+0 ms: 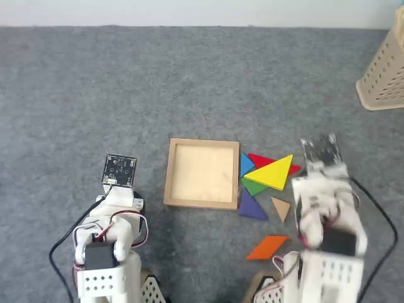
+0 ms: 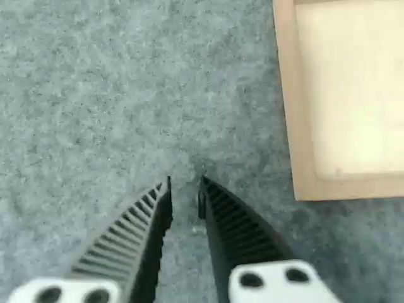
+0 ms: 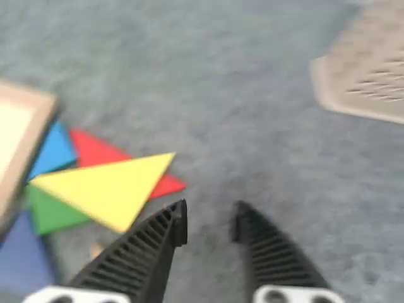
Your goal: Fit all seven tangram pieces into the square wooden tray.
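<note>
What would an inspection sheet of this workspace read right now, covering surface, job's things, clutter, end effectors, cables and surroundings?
Surface: grey carpet over the table.
Job's things: wooden tray empty; all seven pieces lie outside it, on one side: yellow triangle lying over red triangle and green piece, blue triangle next to the tray's rim, purple triangle, tan triangle, orange parallelogram nearest the arms.
Clutter: beige perforated basket at the far corner.
End effectors: left end effector open, holding nothing, over bare carpet beside the tray; right end effector open, holding nothing, beside the yellow triangle.
Cables: black cables loop by each arm, off the pieces.
Surroundings: pale wall beyond the carpet.
</note>
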